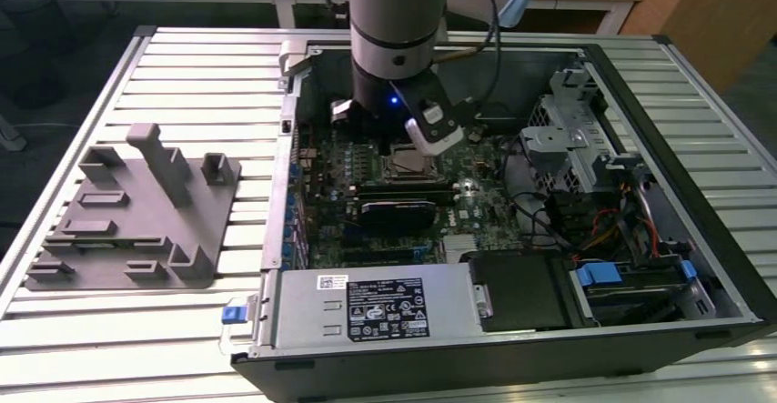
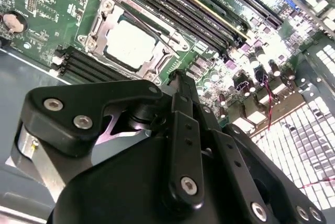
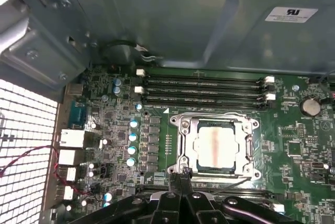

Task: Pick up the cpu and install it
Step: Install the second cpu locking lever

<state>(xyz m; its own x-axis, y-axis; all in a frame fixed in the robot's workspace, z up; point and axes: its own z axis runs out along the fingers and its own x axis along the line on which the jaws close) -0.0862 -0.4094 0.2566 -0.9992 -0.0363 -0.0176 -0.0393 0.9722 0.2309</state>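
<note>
First wrist view: cpu (image 3: 215, 147) already seated in the metal-framed socket (image 3: 183, 148) on the motherboard (image 3: 301, 135), gripper (image 3: 180, 185) pressed closed, empty, just beside the socket's edge.

A silver-white cpu (image 3: 216, 147) is framed by a grey socket (image 3: 183, 148) on a green board (image 3: 298, 145); the gripper (image 2: 180, 85) is black.

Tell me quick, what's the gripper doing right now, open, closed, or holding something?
Gripper: fingers shut together and holding nothing, just beside the socket where the cpu already sits.
</note>
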